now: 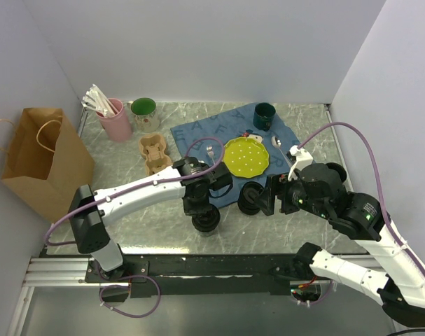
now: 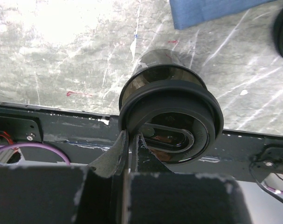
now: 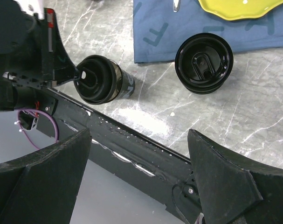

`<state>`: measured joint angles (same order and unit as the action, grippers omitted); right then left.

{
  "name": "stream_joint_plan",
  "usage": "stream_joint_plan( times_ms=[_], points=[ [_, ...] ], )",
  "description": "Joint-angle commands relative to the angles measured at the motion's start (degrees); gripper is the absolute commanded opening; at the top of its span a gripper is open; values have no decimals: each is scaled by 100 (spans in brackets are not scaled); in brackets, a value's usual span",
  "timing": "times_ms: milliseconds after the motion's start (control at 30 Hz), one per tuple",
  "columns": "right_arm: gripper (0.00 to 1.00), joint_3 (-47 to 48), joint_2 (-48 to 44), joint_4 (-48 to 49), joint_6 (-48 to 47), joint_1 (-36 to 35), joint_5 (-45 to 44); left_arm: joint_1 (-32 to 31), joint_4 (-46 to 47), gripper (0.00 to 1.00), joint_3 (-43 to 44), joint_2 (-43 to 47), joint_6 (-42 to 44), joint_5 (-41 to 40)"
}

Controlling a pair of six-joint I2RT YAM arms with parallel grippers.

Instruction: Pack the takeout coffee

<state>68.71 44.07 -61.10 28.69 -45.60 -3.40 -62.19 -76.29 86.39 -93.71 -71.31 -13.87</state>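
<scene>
Two squat black lidded coffee cups are in view. My left gripper [image 1: 200, 208] is shut and pressed against the lid of one cup [image 1: 206, 222], near the table's front edge. In the left wrist view its fingertips [image 2: 130, 136] press on the lid of that cup [image 2: 171, 105]. The right wrist view shows this cup [image 3: 103, 80] upright under the left gripper. The second cup [image 1: 249, 201] stands upright at the edge of the blue cloth; it also shows in the right wrist view [image 3: 204, 63]. My right gripper [image 1: 269, 198] is open and empty beside it, jaws wide apart [image 3: 136, 172].
A brown paper bag [image 1: 40, 161] stands at the left. A tan cup carrier [image 1: 154, 154] sits behind the left arm. On the blue cloth [image 1: 198, 133] are a yellow plate [image 1: 246, 155], a dark green mug [image 1: 264, 115] and cutlery. A pink cup [image 1: 115, 120] and another mug [image 1: 143, 112] stand at the back.
</scene>
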Motion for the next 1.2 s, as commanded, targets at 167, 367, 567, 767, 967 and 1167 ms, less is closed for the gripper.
stream_joint_plan(
  times_ms=[167,367,567,767,967,1167],
  points=[
    [92,20,-4,98,14,8,-64,5,-237,1,159,-235,152,-107],
    [91,20,40,125,23,-1,-47,41,-202,1,80,-262,196,-63],
    [91,20,49,151,49,-1,-47,58,-123,1,-69,-341,258,16],
    [92,-24,31,186,84,8,-38,102,9,4,-35,-393,345,77],
    [91,-15,14,169,146,-1,-55,129,18,12,-61,-420,381,95],
    [91,-77,-13,239,190,-1,-21,164,0,26,-26,-359,433,121]
  ],
)
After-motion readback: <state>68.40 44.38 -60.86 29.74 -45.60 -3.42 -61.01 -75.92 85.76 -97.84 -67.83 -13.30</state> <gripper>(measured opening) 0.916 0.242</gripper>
